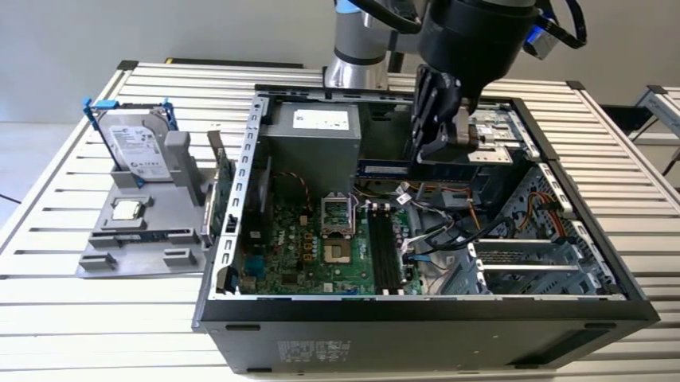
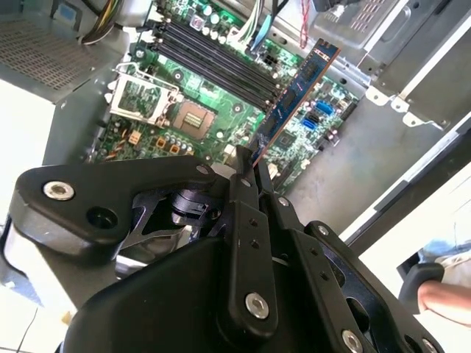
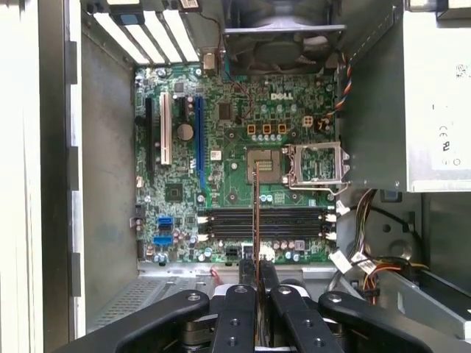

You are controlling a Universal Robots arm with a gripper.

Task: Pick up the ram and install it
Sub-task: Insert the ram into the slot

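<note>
Now the gripper (image 3: 257,273) pinches the ram (image 2: 296,94) near its middle, fingers pressed on its flat faces. It hangs above the motherboard (image 3: 228,158), over the slots (image 3: 265,220), with its long axis crossing theirs rather than lying along them.

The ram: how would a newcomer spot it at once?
Find the open computer case on the slatted table. Above its motherboard, the gripper pinches a long thin blue stick, the ram. Unlike the black slots below, it hangs in the air.
</note>
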